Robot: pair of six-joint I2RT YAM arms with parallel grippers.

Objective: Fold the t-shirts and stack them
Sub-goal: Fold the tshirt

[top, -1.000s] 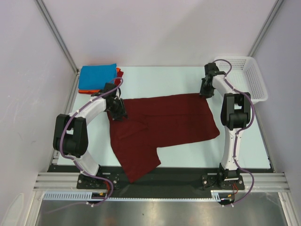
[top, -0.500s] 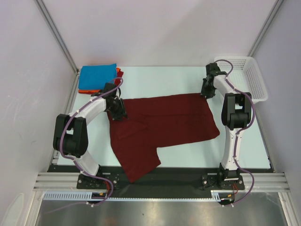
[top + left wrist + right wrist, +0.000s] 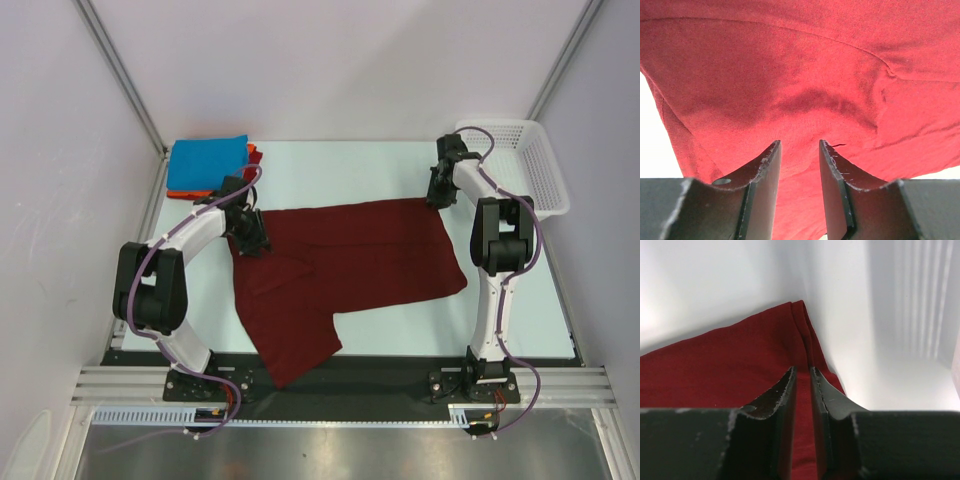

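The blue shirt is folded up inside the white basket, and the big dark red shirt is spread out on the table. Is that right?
Not quite. The blue shirt is not inside the white basket; it lies folded on the orange-red shirt at the far left corner of the table, as the top external view shows. The dark red shirt is spread out on the table.

Top external view: the orange-red t-shirt (image 3: 180, 192) at 10 o'clock lies under the blue t-shirt (image 3: 207, 160), so only its edges show. The left gripper (image 3: 254, 244) covers the maroon t-shirt (image 3: 350, 250) corner at 9 o'clock. The right gripper (image 3: 437, 200) covers the corner at 2 o'clock. Finger spacing is too small to tell there.

Left wrist view: the cloth is cut off at 12 and 3 o'clock.

Right wrist view: the cloth is cut off at 9 o'clock.

The left wrist view shows no cloth pinched.
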